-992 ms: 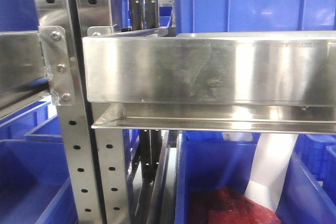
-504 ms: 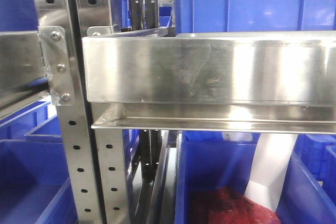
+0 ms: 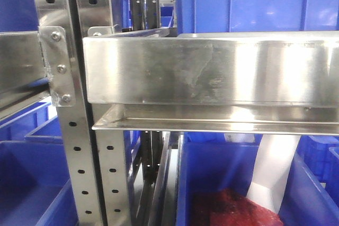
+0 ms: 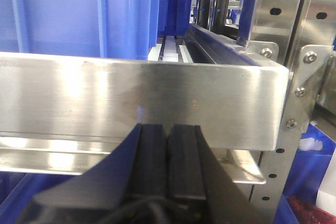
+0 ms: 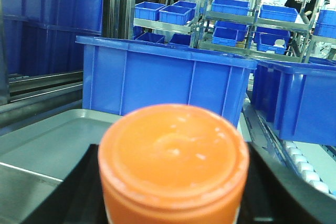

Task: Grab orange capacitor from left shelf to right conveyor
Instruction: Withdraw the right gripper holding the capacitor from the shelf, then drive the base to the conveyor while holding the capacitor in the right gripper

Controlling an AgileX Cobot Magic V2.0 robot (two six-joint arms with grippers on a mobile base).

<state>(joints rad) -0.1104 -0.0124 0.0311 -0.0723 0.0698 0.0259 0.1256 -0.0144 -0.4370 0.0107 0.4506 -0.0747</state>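
On the right wrist cam, the orange capacitor (image 5: 173, 153) fills the lower centre. It is seen end-on and blurred from being so close. It sits between the black fingers (image 5: 58, 198) of the right gripper (image 5: 173, 182), one on each side, so the gripper reads as clamped on it. A grey metal tray (image 5: 47, 140) lies below and to the left, and a blue crate (image 5: 157, 77) stands right behind. More blue crates sit on steel racks (image 5: 236, 19) further back. White rollers (image 5: 304, 169) run along the lower right.

Left wrist cam: the left gripper (image 4: 168, 129) is clenched, pads pressed together with nothing between them. It points at the brushed tray front of the left shelf (image 4: 131, 93) from just in front; can't tell if it touches. A blue bin (image 4: 79, 14) stands on that shelf level. A bolted bracket (image 4: 302, 93) sits at the right corner.

Front cam: left shelf (image 3: 212, 72) again, with the tray front square to the camera. To its left are a perforated upright (image 3: 74, 146) and a corner plate (image 3: 57, 67) with three bolts. Blue bins stand above and below. The lower right bin (image 3: 212, 173) holds a dark red lumpy mass (image 3: 233, 210), with a white strip (image 3: 273, 173) hanging down into it.
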